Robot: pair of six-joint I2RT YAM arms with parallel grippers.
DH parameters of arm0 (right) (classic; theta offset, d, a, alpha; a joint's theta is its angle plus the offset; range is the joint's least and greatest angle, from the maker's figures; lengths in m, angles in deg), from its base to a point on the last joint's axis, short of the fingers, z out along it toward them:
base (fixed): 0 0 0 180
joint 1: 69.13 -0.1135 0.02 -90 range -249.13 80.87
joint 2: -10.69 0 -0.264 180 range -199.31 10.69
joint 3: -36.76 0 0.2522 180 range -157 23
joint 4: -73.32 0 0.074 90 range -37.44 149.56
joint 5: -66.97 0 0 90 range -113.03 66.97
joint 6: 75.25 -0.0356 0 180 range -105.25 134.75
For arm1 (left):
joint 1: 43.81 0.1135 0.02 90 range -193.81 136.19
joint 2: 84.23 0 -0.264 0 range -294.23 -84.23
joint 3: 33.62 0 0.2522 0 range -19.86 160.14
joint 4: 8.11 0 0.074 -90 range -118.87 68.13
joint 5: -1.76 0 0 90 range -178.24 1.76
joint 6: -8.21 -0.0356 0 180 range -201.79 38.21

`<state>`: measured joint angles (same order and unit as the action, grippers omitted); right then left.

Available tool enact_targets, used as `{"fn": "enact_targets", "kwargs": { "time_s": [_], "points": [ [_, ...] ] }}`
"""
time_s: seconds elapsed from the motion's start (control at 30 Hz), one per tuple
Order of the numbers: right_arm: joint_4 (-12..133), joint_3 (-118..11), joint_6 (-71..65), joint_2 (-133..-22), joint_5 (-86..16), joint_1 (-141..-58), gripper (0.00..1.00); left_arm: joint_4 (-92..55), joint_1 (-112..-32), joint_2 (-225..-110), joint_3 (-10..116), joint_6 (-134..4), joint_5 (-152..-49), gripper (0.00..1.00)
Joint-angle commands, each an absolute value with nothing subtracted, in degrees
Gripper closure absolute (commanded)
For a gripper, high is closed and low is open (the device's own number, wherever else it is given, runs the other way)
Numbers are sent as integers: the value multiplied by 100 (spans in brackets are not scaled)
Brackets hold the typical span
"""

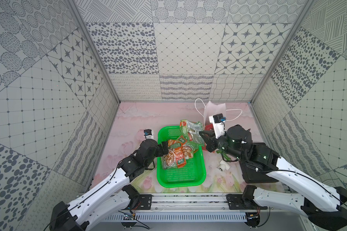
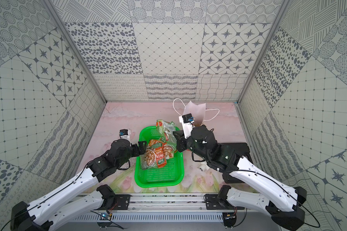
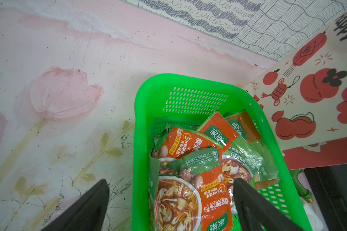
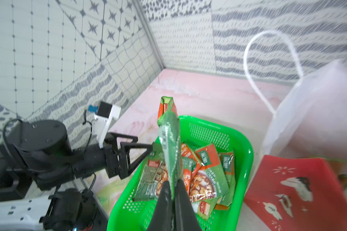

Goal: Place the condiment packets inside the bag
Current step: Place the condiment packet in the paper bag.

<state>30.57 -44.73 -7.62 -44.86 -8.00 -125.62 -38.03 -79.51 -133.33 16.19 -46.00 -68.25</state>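
right gripper point(image 4: 171, 186) pinches a packet point(image 4: 169, 136) edge-on above basket point(image 4: 246, 152), long axis straight out frm its tips; left gripper point(image 3: 170, 181) spread wide, straddling basket rim.

Robot lab cell, a data-collection booth, not a home. Grey-print patterned wall panels point(image 1: 184, 60) box in the desk point(image 1: 140, 120) behind and on both sides of the green basket point(image 1: 180, 183), held by bare metal posts point(image 1: 94, 54). The desk top is a printed pink flower sheet. In front of the basket is a metal rail point(image 1: 188, 202) with two white-and-black robot arms bolted on, the left arm point(image 1: 100, 192) and the right arm point(image 1: 300, 180). Further in front of the basket are loose wires, a small circuit board point(image 1: 126, 217) and a vented cable duct point(image 1: 188, 218).
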Motion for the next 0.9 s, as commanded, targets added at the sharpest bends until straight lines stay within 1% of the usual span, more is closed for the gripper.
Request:
{"fn": "enact_targets", "kwargs": {
  "time_s": [0.0,0.17,0.3,0.47,0.57,0.77,0.87],
  "points": [
    [3234,-4802,-519,-4205,374,-12547,100,-3793,-7914,-13484,1686,-4672,-7070,1],
    [3266,-4972,-355,-3986,1439,-12532,100,-3819,-7919,-13706,1766,-4699,-7152,5],
    [3260,-5023,-186,-4014,2377,-12512,100,-3819,-7924,-13888,1828,-4708,-7232,9],
    [3052,-5179,-43,-4395,2895,-12299,100,-3831,-7925,-14011,1875,-4725,-7259,14],
    [2725,-5326,-173,-4693,2710,-11948,100,-3876,-7923,-14084,1920,-4738,-7260,16],
    [2180,-5461,-769,-5171,1020,-10768,100,-3893,-7952,-14193,1969,-4752,-7276,20],
    [2076,-5485,-843,-5326,498,-10580,100,-3908,-7946,-14187,1969,-4770,-7269,22]
  ]
}}
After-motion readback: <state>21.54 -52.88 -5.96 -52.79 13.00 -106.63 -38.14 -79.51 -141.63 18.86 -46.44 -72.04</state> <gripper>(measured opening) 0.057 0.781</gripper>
